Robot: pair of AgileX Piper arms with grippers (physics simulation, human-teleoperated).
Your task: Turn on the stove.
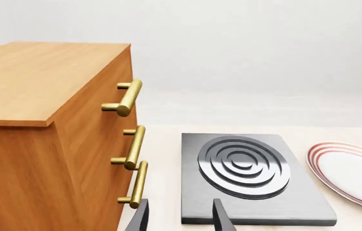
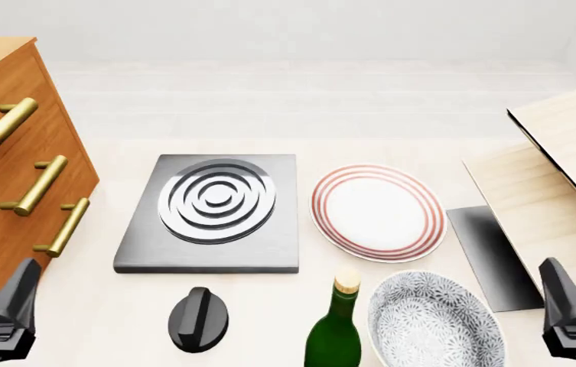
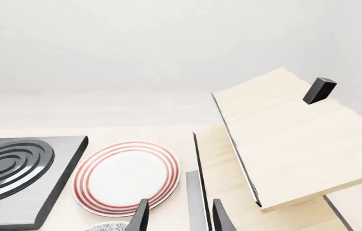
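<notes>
The stove (image 2: 284, 229) is a flat dark grey slab in the middle of the table, with a round silver ringed burner (image 2: 216, 199). Its black ridged knob (image 2: 199, 319) lies apart on the table, just in front of the slab. My left gripper (image 2: 12, 302) hangs open at the near left, well to the left of the knob. In the left wrist view the stove (image 1: 296, 199) lies ahead of the open gripper (image 1: 181, 219), and the knob is out of view. My right gripper (image 2: 565, 298) is open at the near right, holding nothing, as the right wrist view (image 3: 181, 219) also shows.
A wooden drawer cabinet (image 2: 2, 191) with brass handles stands at the left. A white plate with red rings (image 2: 378, 212) lies right of the stove. A green bottle (image 2: 336, 332) and a patterned bowl (image 2: 436, 321) stand near the front. A small dark slab (image 2: 492, 256) and a light wooden structure (image 2: 563, 168) fill the right.
</notes>
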